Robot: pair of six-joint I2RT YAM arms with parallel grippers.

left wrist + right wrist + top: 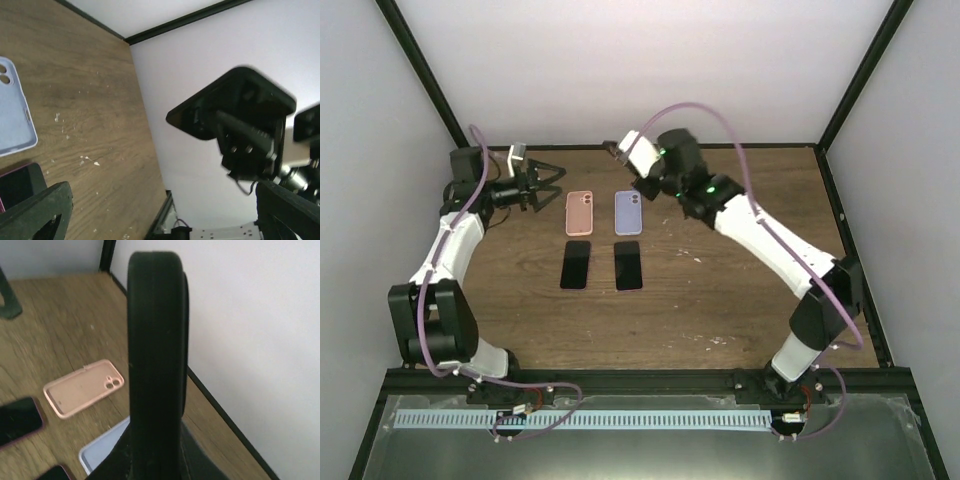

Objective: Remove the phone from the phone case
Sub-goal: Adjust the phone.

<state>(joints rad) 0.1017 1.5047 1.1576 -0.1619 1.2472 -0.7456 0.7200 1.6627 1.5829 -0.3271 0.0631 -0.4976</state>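
Both phones on the table are already out of their cases. Pink case (pixel 580 212) and lavender case (pixel 628 212) lie side by side at centre of the table (pixel 740 290). Black phone (pixel 576 265) sits just near of the pink one, 2nd phone (pixel 628 265) just near of the lavender, each apart from its case. Left gripper (pixel 548 183) is just left of the pink case, jaws spread wide, holding nothing. Right gripper (pixel 617 150) is just far of the lavender case, fingers (pixel 157 365) closed on a dark phone in its case.
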